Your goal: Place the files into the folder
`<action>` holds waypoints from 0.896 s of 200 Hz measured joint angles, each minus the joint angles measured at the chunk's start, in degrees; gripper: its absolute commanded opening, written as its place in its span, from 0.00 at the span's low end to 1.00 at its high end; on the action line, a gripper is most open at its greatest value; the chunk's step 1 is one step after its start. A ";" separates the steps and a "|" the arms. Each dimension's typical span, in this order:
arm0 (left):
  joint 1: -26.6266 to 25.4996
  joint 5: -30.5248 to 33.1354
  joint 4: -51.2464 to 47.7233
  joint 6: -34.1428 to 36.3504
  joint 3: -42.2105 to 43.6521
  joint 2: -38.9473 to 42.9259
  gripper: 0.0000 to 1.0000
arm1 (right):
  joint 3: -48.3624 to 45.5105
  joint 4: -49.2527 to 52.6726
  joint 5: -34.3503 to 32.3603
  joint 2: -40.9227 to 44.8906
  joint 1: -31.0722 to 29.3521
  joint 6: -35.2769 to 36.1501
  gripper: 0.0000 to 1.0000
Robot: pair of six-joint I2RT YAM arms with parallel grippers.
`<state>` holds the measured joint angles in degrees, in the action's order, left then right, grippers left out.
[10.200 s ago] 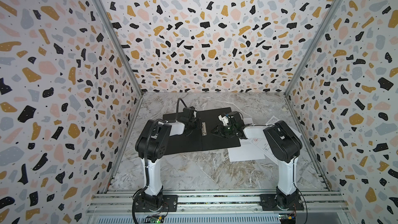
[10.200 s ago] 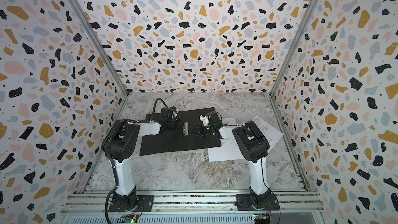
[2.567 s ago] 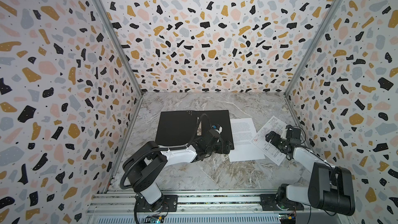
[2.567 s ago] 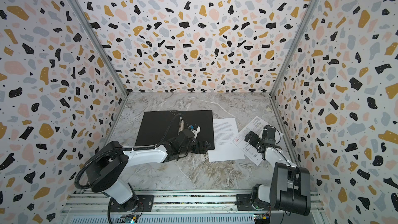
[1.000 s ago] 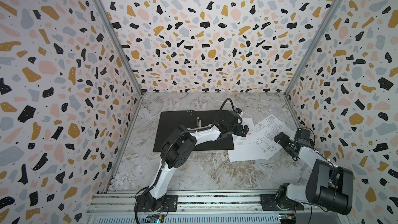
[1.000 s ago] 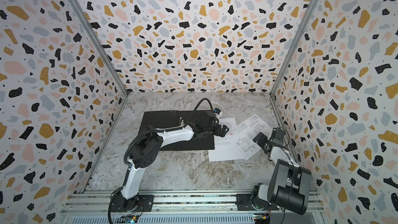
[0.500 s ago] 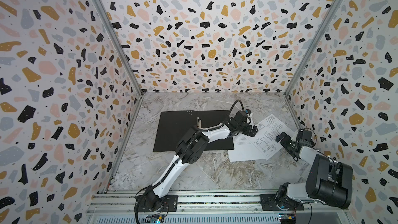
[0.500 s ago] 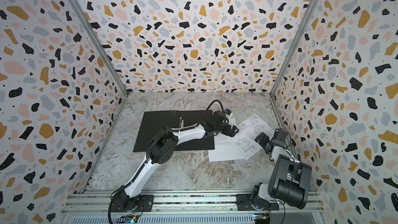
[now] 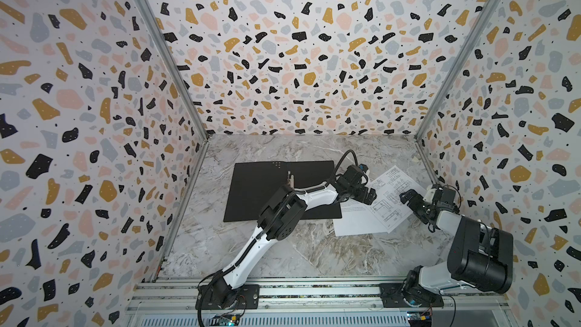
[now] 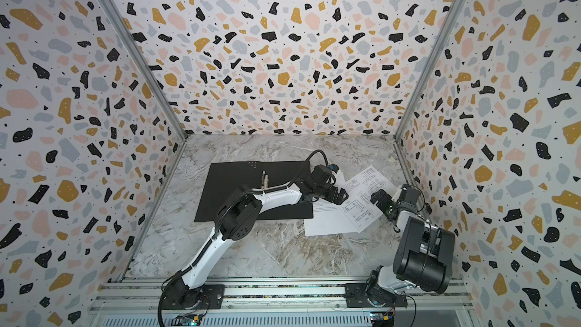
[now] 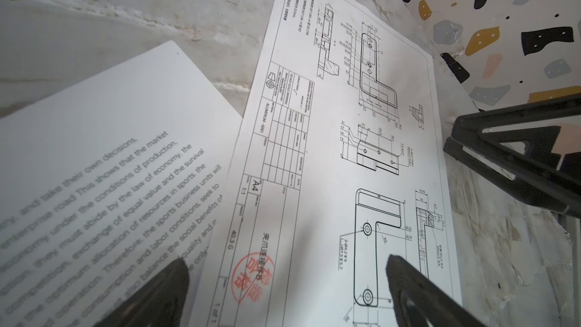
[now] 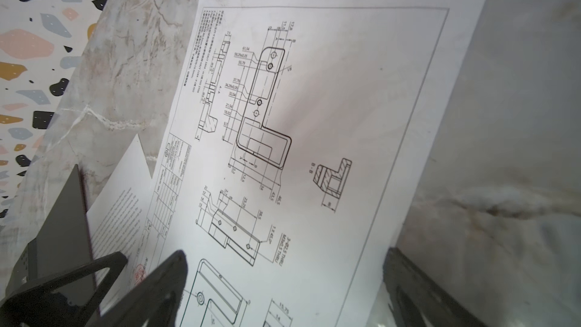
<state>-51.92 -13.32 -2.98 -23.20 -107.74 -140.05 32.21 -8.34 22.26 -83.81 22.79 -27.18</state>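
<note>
The folder (image 9: 267,196) lies open and flat, black inside up, with its metal clip (image 9: 290,179) on the spine. To its right are the files: a sheet of line drawings (image 9: 390,195) lying askew over a sheet of printed text (image 9: 355,224). In the left wrist view, my left gripper (image 11: 286,265) is open just above the drawing sheet (image 11: 345,121), near where it overlaps the text sheet (image 11: 110,152). My right gripper (image 12: 284,259) is open too, astride the drawing sheet's (image 12: 314,105) opposite edge. Neither holds anything. Both top views show the two grippers (image 10: 338,197) (image 10: 379,200) facing each other across the sheet.
The marble table (image 9: 298,246) is boxed in by speckled walls; the right wall (image 9: 503,152) stands close behind my right gripper. My left arm (image 9: 314,198) stretches across the folder's right half. A rail (image 9: 314,294) runs along the front.
Over the last second my left gripper has moved a little right, from above the text sheet to above the drawing sheet. The right gripper has hardly moved. Both sheets lie as they did.
</note>
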 measured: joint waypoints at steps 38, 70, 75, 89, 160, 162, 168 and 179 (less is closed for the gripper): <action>-0.02 -0.04 0.35 0.15 0.98 0.46 1.00 | 1.07 -1.73 2.25 -2.12 0.00 0.26 0.97; -0.02 -0.22 0.50 0.15 3.67 2.23 1.00 | 1.95 -2.34 3.80 -3.41 0.04 0.28 0.96; -0.02 -0.28 0.44 0.11 4.04 2.51 1.00 | 2.10 -2.40 4.02 -3.63 0.04 0.31 0.96; -0.02 -0.42 0.44 0.11 5.05 3.15 1.00 | 2.60 -2.45 4.61 -4.24 0.04 0.39 0.96; -0.02 -1.27 0.90 -1.05 8.52 5.44 0.99 | 4.33 -2.80 7.58 -6.45 0.02 0.68 0.95; -0.02 -1.27 0.94 -1.09 8.59 5.46 0.99 | 4.42 -2.78 7.69 -6.54 0.02 0.70 0.95; -0.02 -1.27 1.25 -1.27 8.90 5.64 0.99 | 4.61 -2.67 7.78 -6.67 -0.02 0.70 0.95; -0.02 -1.38 1.36 -1.55 9.42 6.03 0.99 | 4.94 -2.40 7.89 -6.91 -0.04 0.72 0.95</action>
<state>-51.94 -14.70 -1.63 -24.75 -98.32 -134.02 37.15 -10.74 30.15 -90.72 22.74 -26.46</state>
